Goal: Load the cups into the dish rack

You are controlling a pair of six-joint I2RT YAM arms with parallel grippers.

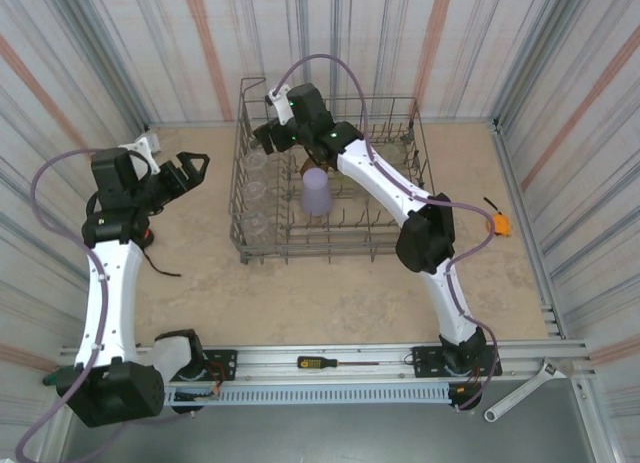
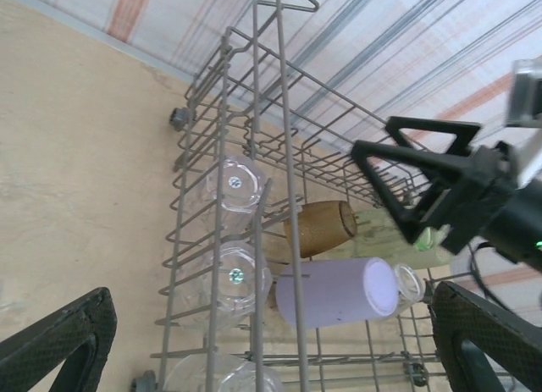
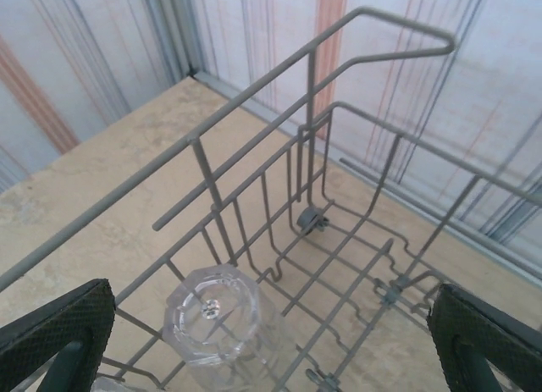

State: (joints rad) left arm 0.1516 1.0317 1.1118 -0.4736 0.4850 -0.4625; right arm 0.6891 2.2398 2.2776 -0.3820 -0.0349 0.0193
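The dish rack (image 1: 300, 251) sits at the far middle of the table (image 1: 300, 303). The right arm (image 1: 380, 183) lies across it and hides part of its back half from above. The right gripper (image 1: 268, 135) hangs over the rack's 11 o'clock corner. Its fingers are spread wide with nothing between them, and a clear cup (image 3: 216, 311) stands just below.

The clear cups (image 1: 256, 193) along the rack's 9 o'clock side look faint from above. A lavender cup (image 1: 317, 192) is near the middle. From the left wrist, an amber cup (image 2: 320, 228) shows beside it. A pale green cup (image 2: 381, 235) is mostly covered, and another cup is cut off at the bottom edge.

The left gripper (image 1: 190, 168) is at 9 o'clock of the rack, apart from it, with its fingers spread and holding nothing. Bare table lies between them.
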